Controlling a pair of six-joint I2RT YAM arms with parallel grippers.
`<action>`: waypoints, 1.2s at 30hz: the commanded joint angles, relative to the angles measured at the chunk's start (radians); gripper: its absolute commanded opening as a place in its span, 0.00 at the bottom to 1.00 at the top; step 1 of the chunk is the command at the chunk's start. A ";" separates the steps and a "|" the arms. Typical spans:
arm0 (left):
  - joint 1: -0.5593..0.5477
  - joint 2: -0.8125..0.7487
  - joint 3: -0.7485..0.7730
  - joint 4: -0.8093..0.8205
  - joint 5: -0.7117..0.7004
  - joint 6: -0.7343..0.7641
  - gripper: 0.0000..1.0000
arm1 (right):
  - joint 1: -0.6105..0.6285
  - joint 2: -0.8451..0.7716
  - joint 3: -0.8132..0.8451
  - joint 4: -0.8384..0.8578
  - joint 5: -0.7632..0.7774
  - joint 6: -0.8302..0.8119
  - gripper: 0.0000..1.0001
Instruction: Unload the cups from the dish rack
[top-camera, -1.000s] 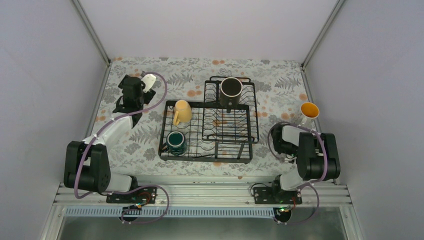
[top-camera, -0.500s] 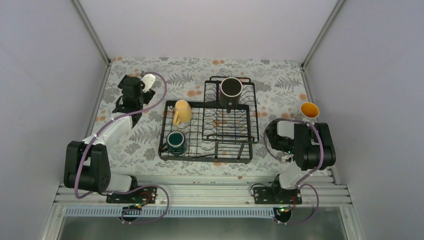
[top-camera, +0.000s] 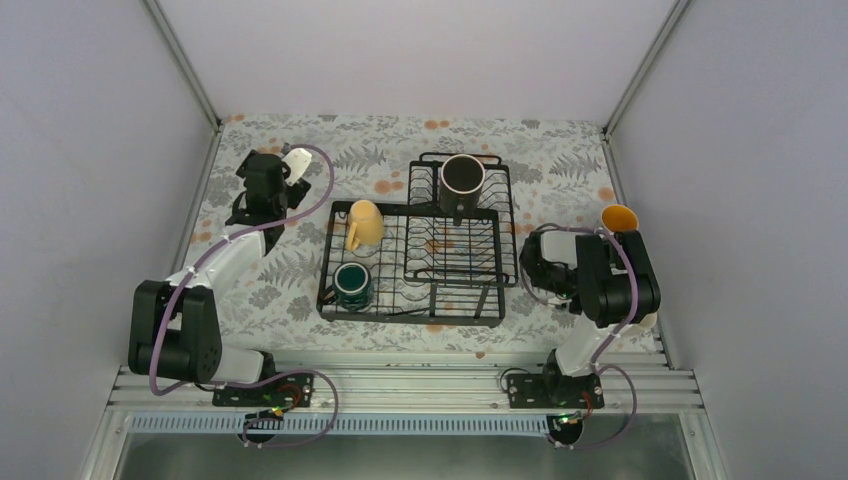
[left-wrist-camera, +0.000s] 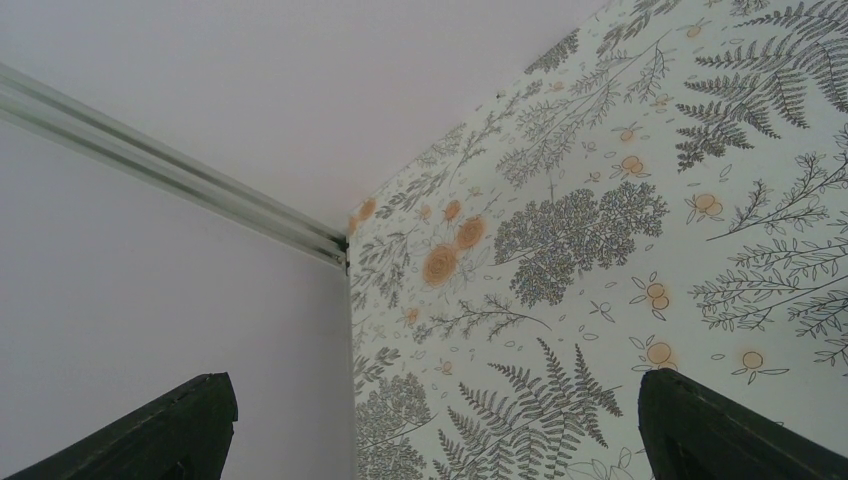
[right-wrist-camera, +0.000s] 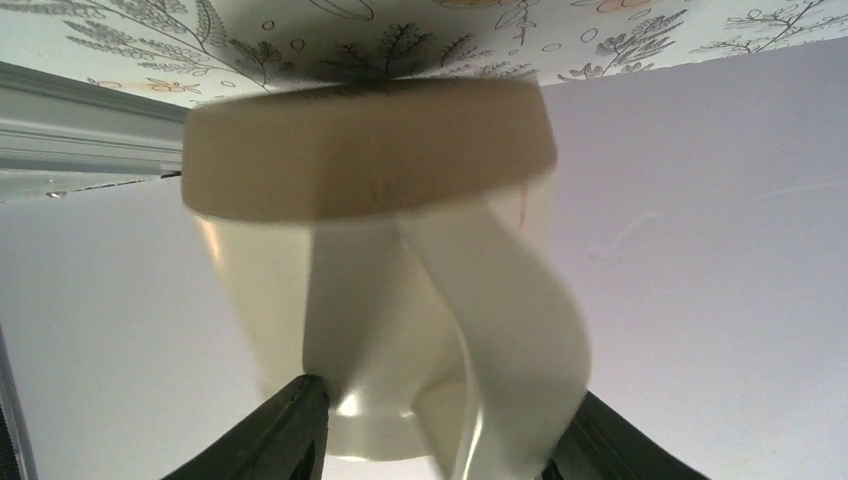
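Right pincer (right-wrist-camera: 440, 435): opening around the tall white mug (top-camera: 619, 218), one finger on either side of its narrower end, with the handle towards the wrist camera. That view is blurred, so the contact area is not readable. From above, the mug sits at the right of the frame, mostly hidden under the right arm, outside the dish rack (top-camera: 410, 318).

Left pincer (left-wrist-camera: 435, 385): fingers apart, nothing between them, over the floral surface (top-camera: 560, 160) at upper left.

Remaining in the rack:
- Black mug (top-camera: 462, 175): mouth up, in the raised basket at upper centre.
- Pale yellow mug (top-camera: 364, 224): on its side at the rack's upper-left corner.
- Dark teal mug (top-camera: 352, 284): mouth up at the lower-left corner.

Assessment: these are probably glazed ceramic, so rigid, fairly heavy, slick and liable to chip on impact. Take the upright mugs across the wall at the rim. Lift straight, as the handles may snag on the wires.
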 joint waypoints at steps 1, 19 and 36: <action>0.002 -0.005 0.019 0.000 0.001 0.002 1.00 | 0.010 -0.016 0.025 -0.017 -0.011 0.029 0.54; 0.004 -0.031 0.040 -0.030 -0.009 0.021 1.00 | 0.042 -0.185 0.262 -0.023 -0.335 -0.159 1.00; -0.001 -0.066 0.099 -0.105 -0.020 -0.025 1.00 | 0.025 -0.489 0.695 0.166 -0.926 -0.327 1.00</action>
